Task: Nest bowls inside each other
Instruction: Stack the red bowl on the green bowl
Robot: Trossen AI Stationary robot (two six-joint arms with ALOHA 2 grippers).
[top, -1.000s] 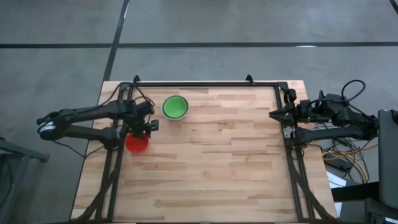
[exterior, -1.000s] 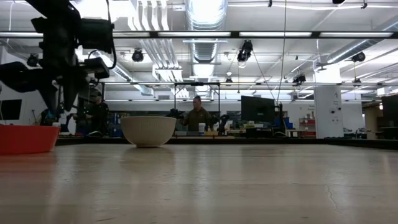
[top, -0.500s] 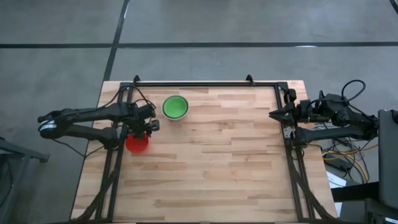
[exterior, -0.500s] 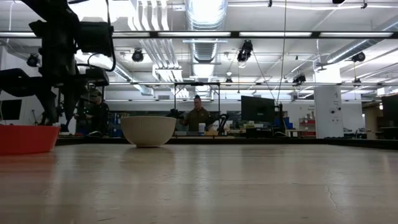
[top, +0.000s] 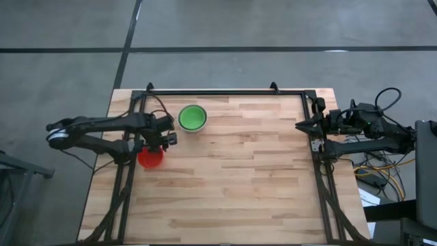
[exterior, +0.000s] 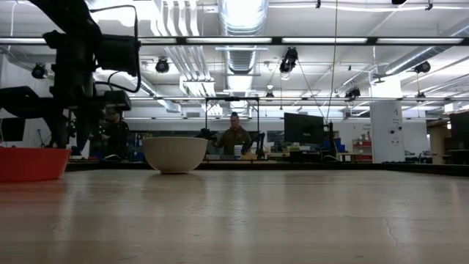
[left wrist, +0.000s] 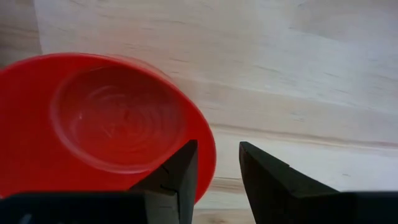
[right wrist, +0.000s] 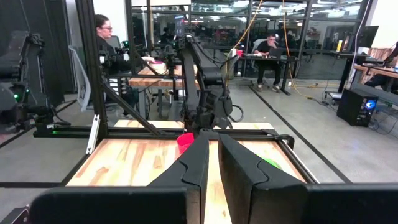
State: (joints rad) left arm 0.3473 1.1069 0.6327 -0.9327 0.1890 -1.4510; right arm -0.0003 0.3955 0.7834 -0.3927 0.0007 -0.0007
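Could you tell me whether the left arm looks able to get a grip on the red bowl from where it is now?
Probably yes. The left gripper hangs right above the red bowl with its fingers open and straddling the rim, one over the inside, one outside. Nothing lies between them and the rim, so a straight descent looks clear.

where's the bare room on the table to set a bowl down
Most of the table is bare: everything between the green bowl, the red bowl and the right gripper parked at the right edge. It is crowded only at the left side, where the left gripper hovers over the red bowl.
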